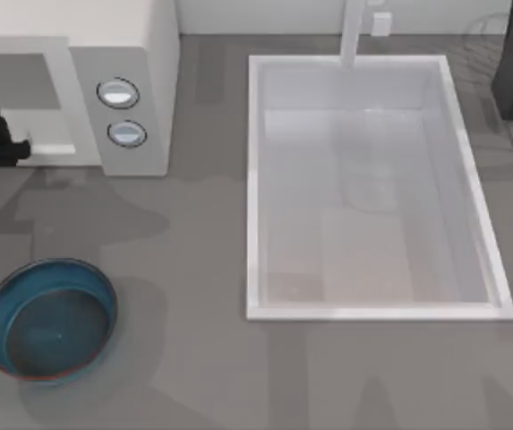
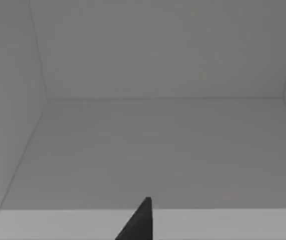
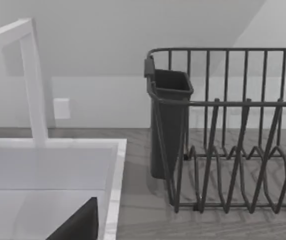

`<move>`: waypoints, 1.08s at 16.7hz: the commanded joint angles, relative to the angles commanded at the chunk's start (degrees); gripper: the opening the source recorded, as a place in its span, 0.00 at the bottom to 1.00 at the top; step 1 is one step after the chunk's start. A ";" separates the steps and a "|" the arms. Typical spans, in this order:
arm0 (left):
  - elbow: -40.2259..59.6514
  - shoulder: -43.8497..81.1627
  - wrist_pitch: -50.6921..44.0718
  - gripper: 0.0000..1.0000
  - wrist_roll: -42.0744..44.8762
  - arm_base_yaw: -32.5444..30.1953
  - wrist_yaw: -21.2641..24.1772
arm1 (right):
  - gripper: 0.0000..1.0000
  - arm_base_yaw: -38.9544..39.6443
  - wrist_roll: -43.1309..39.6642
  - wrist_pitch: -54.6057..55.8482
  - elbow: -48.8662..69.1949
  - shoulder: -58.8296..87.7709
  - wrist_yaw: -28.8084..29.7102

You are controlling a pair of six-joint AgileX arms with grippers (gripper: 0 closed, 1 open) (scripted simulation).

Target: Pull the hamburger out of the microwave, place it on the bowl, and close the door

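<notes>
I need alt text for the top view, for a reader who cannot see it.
The left gripper reaches into the microwave at the table's left. An empty blue bowl sits below it; a white sink fills the middle.

The microwave (image 1: 122, 81) sits in the upper left of the frame, a boxy white-grey appliance on the counter. Its side panel carries two round silver-blue knobs, one above the other. Left of the panel its wide cavity (image 2: 147, 150) stands open, with plain pale walls and floor. The bowl (image 1: 48, 320) rests upright in the lower left of the frame, well apart from the microwave: round, shallow, blue-teal glaze with a thin reddish-brown rim, nothing inside it.
</notes>
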 joint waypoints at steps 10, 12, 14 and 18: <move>-0.03 -7.57 -7.86 0.00 0.15 -0.01 -0.11 | 1.00 0.00 0.00 0.00 0.00 0.00 0.00; 0.70 -7.54 -9.31 0.00 -1.57 -1.06 -1.20 | 1.00 0.00 0.00 0.00 0.00 0.00 0.00; 2.43 -7.55 -12.98 0.00 -5.71 -3.35 -3.66 | 1.00 0.00 0.00 0.00 0.00 0.00 0.00; 8.25 -7.49 -27.08 0.00 -20.97 -10.65 -11.68 | 1.00 0.00 0.00 0.00 0.00 0.00 0.00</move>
